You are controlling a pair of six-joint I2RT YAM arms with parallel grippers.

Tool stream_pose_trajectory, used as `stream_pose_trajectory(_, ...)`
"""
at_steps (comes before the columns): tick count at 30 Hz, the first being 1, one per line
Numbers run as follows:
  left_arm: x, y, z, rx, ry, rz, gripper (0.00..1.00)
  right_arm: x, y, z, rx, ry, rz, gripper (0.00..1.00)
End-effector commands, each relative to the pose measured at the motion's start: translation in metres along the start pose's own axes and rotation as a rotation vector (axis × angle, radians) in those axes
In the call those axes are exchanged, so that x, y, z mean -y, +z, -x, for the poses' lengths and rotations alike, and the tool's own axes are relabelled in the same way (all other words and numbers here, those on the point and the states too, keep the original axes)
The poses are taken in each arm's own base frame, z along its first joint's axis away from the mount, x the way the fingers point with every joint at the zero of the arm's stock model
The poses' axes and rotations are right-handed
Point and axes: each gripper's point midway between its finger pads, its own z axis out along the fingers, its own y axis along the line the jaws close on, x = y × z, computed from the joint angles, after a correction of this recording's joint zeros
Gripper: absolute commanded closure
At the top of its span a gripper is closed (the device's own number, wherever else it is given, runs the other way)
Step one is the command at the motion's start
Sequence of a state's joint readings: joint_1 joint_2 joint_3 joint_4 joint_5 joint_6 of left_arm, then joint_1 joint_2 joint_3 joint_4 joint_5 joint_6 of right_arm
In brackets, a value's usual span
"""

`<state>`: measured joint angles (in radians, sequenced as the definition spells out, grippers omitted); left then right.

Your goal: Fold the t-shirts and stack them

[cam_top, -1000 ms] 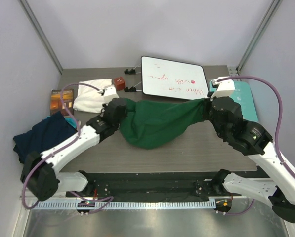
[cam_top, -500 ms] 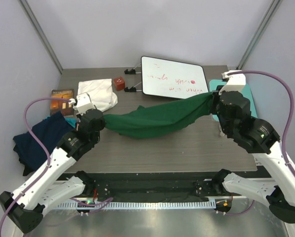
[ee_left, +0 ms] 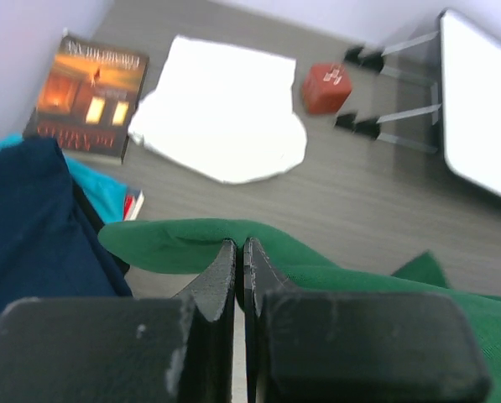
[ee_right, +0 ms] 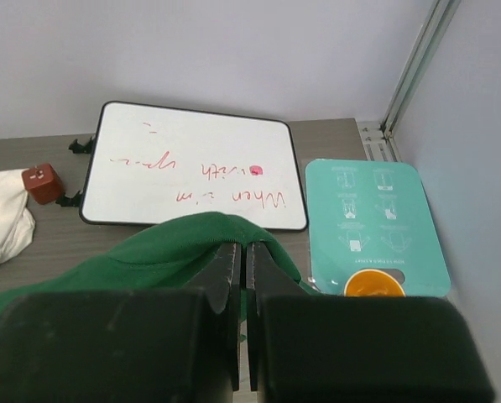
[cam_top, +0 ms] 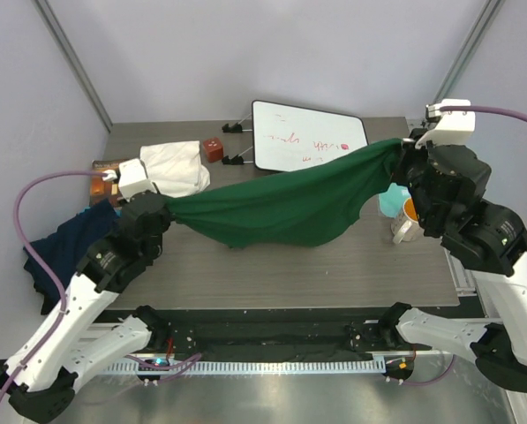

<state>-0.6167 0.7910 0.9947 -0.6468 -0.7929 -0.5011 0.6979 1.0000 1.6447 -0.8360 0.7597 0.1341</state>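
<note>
The dark green t-shirt hangs above the middle of the table, stretched like a hammock between the two arms. Its middle sags low; I cannot tell whether the lowest fold touches the wood. The left gripper is clamped on one edge of the cloth and the right gripper pinches the opposite edge, held higher, probably so that the shirt opens out and can be laid flat for folding. The cream-white t-shirt lies folded at the far left and the navy t-shirt is heaped at the left border, not yet folded. Further out are a book, a red cube, a whiteboard, and a mug on the near end of the teal board.
</note>
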Motion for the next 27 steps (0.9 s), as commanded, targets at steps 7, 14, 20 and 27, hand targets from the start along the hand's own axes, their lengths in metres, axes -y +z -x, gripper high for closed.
stream_pose_trajectory(7, 0.019, 0.001, -0.001, -0.105, 0.088, -0.054, 1.00, -0.020, 0.009, -0.018, -0.057, -0.026, 0.067, 0.99)
stream_pose_trajectory(14, 0.065, 0.041, -0.040, -0.218, 0.141, -0.099, 1.00, -0.042, 0.052, -0.075, -0.195, -0.112, 0.048, 0.99)
stream_pose_trajectory(20, 0.098, 0.089, -0.010, -0.159, 0.144, -0.090, 1.00, -0.029, 0.106, -0.064, -0.199, -0.037, 0.020, 0.99)
stream_pose_trajectory(27, 0.117, 0.119, 0.045, -0.010, 0.060, -0.102, 1.00, -0.024, 0.130, -0.021, -0.101, 0.049, 0.023, 0.99)
